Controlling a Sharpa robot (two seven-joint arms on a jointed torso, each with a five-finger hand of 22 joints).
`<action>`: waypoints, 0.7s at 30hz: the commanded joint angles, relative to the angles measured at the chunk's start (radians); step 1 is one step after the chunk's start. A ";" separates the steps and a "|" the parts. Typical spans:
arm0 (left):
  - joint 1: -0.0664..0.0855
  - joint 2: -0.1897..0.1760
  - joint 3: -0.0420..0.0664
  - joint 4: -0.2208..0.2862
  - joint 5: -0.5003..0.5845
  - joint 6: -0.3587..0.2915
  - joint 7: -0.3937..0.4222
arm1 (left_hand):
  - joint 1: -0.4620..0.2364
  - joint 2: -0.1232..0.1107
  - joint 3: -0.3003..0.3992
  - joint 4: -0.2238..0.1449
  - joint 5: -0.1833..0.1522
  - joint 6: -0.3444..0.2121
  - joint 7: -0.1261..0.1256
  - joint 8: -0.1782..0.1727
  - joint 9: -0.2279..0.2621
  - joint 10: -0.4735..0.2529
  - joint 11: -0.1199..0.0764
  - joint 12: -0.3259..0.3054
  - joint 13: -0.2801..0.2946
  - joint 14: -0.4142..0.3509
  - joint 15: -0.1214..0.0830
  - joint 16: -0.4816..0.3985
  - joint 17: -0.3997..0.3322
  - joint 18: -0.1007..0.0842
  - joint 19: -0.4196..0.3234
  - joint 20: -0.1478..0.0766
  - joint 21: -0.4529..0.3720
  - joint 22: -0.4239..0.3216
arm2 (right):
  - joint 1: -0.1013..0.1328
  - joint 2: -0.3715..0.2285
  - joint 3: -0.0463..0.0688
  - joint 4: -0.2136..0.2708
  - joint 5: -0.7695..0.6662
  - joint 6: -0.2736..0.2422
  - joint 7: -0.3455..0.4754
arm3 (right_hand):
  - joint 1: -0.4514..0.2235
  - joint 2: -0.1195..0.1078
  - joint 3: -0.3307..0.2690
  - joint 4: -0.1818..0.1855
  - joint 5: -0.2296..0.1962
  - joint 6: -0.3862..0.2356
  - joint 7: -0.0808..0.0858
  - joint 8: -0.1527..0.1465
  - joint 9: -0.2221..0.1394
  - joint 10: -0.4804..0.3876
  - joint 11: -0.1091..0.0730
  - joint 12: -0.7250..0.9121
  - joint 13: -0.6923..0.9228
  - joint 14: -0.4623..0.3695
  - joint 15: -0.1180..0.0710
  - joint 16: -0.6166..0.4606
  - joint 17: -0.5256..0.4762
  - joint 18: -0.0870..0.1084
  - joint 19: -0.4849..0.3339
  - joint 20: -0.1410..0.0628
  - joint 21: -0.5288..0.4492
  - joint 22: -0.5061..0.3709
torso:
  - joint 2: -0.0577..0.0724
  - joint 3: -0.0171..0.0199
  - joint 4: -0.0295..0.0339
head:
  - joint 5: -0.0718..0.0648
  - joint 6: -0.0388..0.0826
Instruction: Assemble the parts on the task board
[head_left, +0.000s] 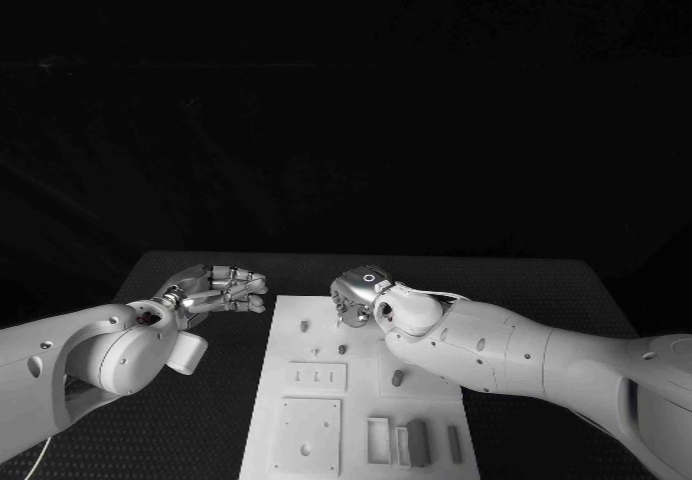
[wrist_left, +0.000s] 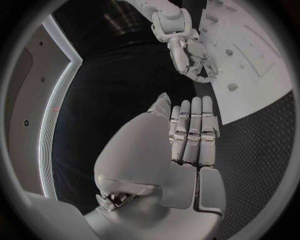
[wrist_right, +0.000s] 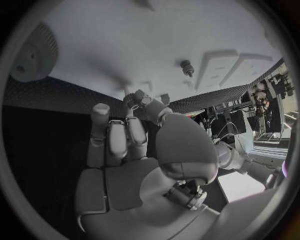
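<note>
Now your right hand (head_left: 358, 298) hovers over the far end of the task board (head_left: 296, 440), fingers curled; whether it holds anything, you cannot tell. Your left hand (head_left: 219, 288) hangs beside the board over the surface (head_left: 202, 420), fingers curled on nothing, while grey parts (head_left: 417, 442) lie at the board's near end.

Head camera looks down; wrist cameras sit close behind hands; all share task board (head_left: 361, 400).

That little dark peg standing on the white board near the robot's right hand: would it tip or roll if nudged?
Probably. The peg stands upright and looks narrow with a small foot, so a sideways nudge would likely tip it unless it sits in a hole. It seems round, so once down it may roll on the smooth task board. Small and hard-looking, it may slip from the right hand.
</note>
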 joint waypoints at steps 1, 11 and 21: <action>0.000 0.003 0.000 0.001 0.003 0.019 0.004 | -0.007 -0.003 -0.005 -0.001 -0.001 0.000 0.005 -0.005 0.000 0.000 0.006 -0.004 -0.001 0.006 0.002 -0.005 0.001 0.016 0.004 -0.006 -0.003 -0.001 | -0.004 0.003 -0.001 -0.006 -0.013 0.010 0.001 | 0.001 -0.007 0.005 -0.001 -0.001 0.007 0.002 0.002 0.001 0.003 -0.002 -0.005 -0.001 0.002 -0.003 0.003 -0.002 0.022 0.001 -0.005 0.006 0.018 | 0.000 -0.0007 -0.0008 | 0.001 -0.001; 0.000 0.002 0.000 0.001 0.003 0.020 0.003 | -0.008 -0.003 -0.006 -0.001 -0.001 0.000 0.005 -0.005 0.000 0.000 0.006 -0.005 -0.001 0.006 0.002 -0.006 0.002 0.016 0.004 -0.006 -0.004 -0.001 | -0.004 0.002 -0.001 -0.013 -0.013 0.010 -0.001 | 0.001 -0.007 0.005 -0.001 -0.001 0.007 0.002 0.001 0.001 0.003 -0.002 -0.005 0.000 0.003 -0.003 0.002 -0.002 0.022 0.001 -0.005 0.006 0.018 | 0.001 -0.0014 -0.0003 | -0.002 -0.002; 0.000 0.002 0.000 0.000 0.003 0.021 0.003 | -0.008 -0.003 -0.006 -0.001 -0.001 0.000 0.005 -0.006 0.000 0.000 0.006 -0.005 -0.001 0.006 0.002 -0.006 0.003 0.016 0.004 -0.006 -0.005 -0.002 | -0.004 0.001 -0.001 -0.013 0.007 0.012 0.007 | 0.001 -0.010 0.005 -0.002 -0.001 0.006 0.003 0.000 0.001 0.002 -0.001 -0.008 -0.002 0.001 -0.003 0.002 -0.005 0.022 0.001 -0.005 0.006 0.018 | 0.000 -0.0006 -0.0015 | -0.002 -0.002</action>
